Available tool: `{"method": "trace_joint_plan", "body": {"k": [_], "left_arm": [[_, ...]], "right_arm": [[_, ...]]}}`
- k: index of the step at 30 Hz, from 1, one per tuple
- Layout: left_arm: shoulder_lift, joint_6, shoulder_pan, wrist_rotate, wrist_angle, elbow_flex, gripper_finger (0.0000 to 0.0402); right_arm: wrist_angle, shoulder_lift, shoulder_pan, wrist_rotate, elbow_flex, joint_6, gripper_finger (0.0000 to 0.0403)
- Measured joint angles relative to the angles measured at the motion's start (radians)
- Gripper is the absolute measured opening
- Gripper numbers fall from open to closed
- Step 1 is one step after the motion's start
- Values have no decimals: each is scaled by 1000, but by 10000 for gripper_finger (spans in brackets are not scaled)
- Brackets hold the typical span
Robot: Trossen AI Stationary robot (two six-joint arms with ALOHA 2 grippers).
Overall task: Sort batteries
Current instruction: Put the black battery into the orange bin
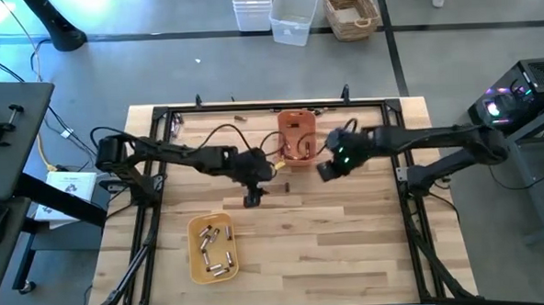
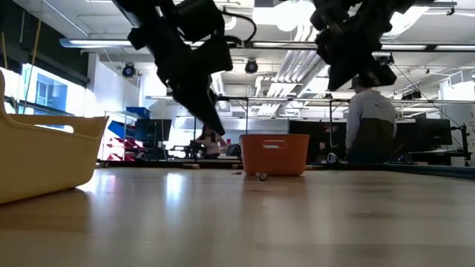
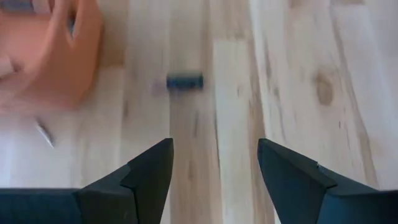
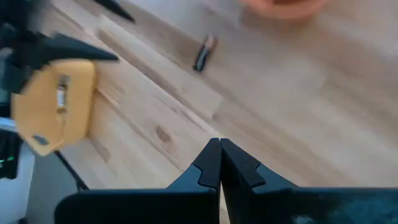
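Note:
One loose dark battery (image 3: 185,81) lies on its side on the bare wood, just in front of the orange tray (image 1: 296,135); it also shows in the right wrist view (image 4: 203,53) and the low view (image 2: 261,176). My left gripper (image 3: 214,162) hangs open above the table, a little short of this battery, touching nothing. My right gripper (image 4: 219,148) is shut and empty, held above the table right of the orange tray (image 1: 326,173). The yellow tray (image 1: 212,247) near the front left holds several batteries (image 1: 214,250).
A dark frame (image 1: 160,116) runs round the wooden table's edges. Bare wood (image 1: 331,242) stretches right of the yellow tray. In the room behind the table, the low view shows a person (image 2: 369,122) standing. Bins and a basket (image 1: 350,6) stand on the floor beyond.

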Motion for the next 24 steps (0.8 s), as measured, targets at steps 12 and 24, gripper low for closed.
{"method": "trace_joint_plan", "body": {"k": [12,24], "left_arm": [[-301,-95,248,63,5,-220,146],[-488,-272,364,171,29,-433,2]], "right_arm": [[92,444,142,215,198,193,0],[-88,645,124,209,376,145,44]]}}
